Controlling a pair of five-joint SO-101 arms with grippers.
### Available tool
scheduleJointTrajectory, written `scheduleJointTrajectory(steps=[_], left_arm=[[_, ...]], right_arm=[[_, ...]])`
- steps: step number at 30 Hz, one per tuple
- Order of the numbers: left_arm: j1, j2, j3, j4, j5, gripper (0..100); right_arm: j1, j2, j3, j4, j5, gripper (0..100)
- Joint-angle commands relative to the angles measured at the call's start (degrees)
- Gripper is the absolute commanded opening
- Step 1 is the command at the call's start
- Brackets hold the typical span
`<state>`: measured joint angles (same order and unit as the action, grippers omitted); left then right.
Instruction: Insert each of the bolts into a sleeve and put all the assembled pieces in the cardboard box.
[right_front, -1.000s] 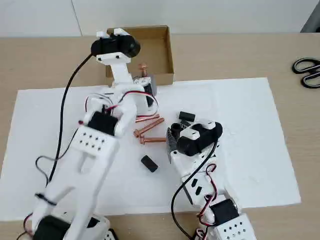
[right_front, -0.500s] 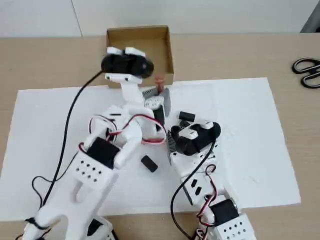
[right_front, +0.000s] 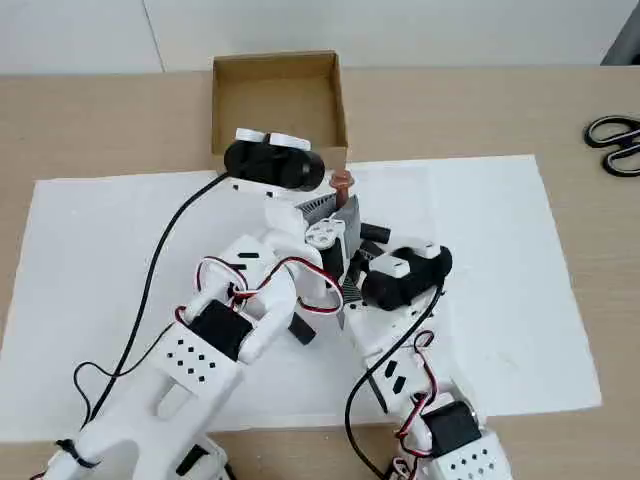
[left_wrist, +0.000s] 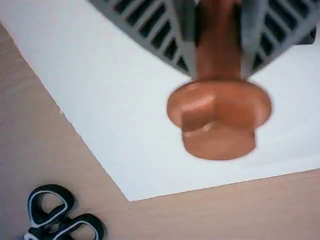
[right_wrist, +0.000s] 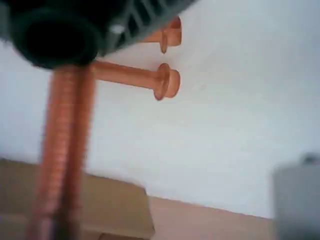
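Note:
My left gripper (right_front: 341, 203) is shut on a copper bolt (right_front: 343, 182), held upright just in front of the cardboard box (right_front: 280, 95). In the left wrist view the bolt's hex head (left_wrist: 218, 117) sticks out between the grey slotted fingers (left_wrist: 150, 30). My right gripper (right_front: 348, 285) sits close beside it, partly covered by the left arm. It is shut on a black sleeve (right_wrist: 47, 40). The held bolt's threaded shaft (right_wrist: 62, 150) meets that sleeve's open end. Three more bolts (right_wrist: 140, 77) lie on the white paper.
A loose black sleeve (right_front: 375, 233) lies on the paper (right_front: 500, 260) by the right arm. Another (right_front: 300, 331) is half hidden under the left arm. Scissors (right_front: 615, 140) rest on the wooden table at the far right. The box is open.
The left arm has swung away from the box, carrying the bolt right and toward the right gripper. The right arm has hardly moved.

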<state>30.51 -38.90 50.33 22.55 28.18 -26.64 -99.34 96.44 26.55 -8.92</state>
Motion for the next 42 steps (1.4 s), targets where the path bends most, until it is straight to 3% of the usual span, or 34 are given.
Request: scheduleJointTrajectory(steps=[1,26,31,42], left_arm=[[0.4,-2.5,-0.1,-1.8,0.1,1],[2.1,-2.5,2.7,-1.8,-0.4,1],[2.5,-5.1,3.5,-1.8,-6.6,1],[3.7,-13.2,12.4,-1.8,-7.1,1]], right_arm=[[-0.7,-1.9,0.3,0.6,-0.6,0.4],[-1.2,-2.2,0.3,0.8,-0.6,0.4],[-0.8,-2.2,0.3,0.8,-0.6,0.4],[0.3,-2.2,0.3,0.8,-0.6,0.4]])
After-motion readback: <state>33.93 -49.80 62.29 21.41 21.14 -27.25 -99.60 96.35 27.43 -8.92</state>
